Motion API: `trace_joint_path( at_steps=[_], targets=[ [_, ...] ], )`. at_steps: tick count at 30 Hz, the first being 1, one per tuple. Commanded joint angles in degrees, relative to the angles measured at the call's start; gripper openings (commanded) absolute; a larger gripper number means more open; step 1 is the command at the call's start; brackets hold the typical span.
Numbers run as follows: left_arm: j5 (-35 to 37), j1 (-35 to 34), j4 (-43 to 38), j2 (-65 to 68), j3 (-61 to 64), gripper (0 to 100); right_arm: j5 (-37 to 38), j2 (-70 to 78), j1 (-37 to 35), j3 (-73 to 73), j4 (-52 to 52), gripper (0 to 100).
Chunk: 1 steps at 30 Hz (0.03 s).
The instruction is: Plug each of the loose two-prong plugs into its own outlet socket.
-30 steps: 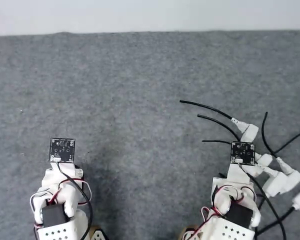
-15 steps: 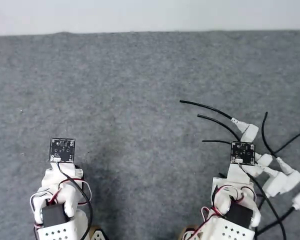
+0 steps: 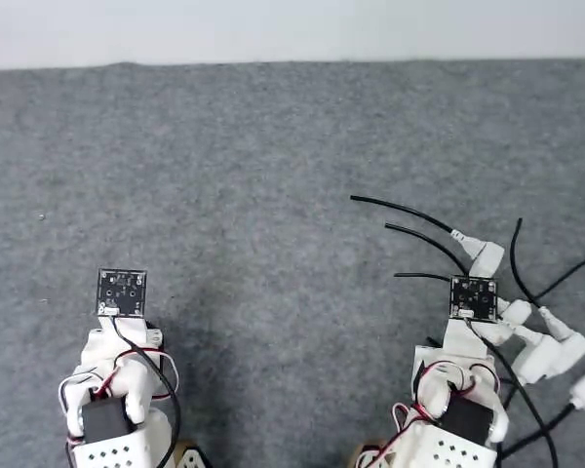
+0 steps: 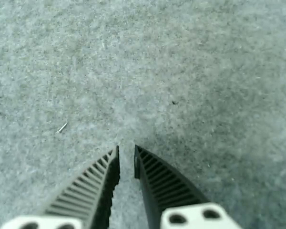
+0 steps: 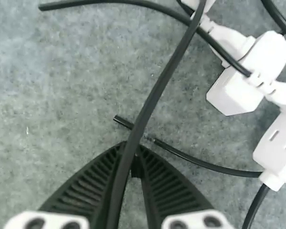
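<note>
Several white plugs and socket blocks on black cables lie at the right of the grey mat, among them a plug [image 3: 486,256] and a block [image 3: 551,353]. The right wrist view has a white block [image 5: 240,78] and a slotted socket [image 5: 281,143] just beyond my right gripper [image 5: 132,162]. That gripper is shut with nothing between the fingers, and a black cable [image 5: 162,90] lies across one finger. My left gripper [image 4: 126,149] is shut but for a thin gap, holds nothing and hangs over bare mat. Both arms [image 3: 117,380] [image 3: 458,385] sit at the near edge.
Three black cable ends [image 3: 370,202] trail left from the plug cluster. A thin wire [image 5: 195,160] with a cut end lies on the mat in front of my right gripper. Small screws [image 4: 62,127] dot the mat under the left arm. A pale wall [image 3: 292,29] borders the far side.
</note>
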Motion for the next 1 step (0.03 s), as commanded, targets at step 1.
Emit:
trace_joint_path(
  at_steps=[1],
  targets=[
    [-0.7,-0.3,0.3,-1.2,-0.5,5,0.5,-0.8,-0.1,1.2,-0.4,0.9]
  ],
)
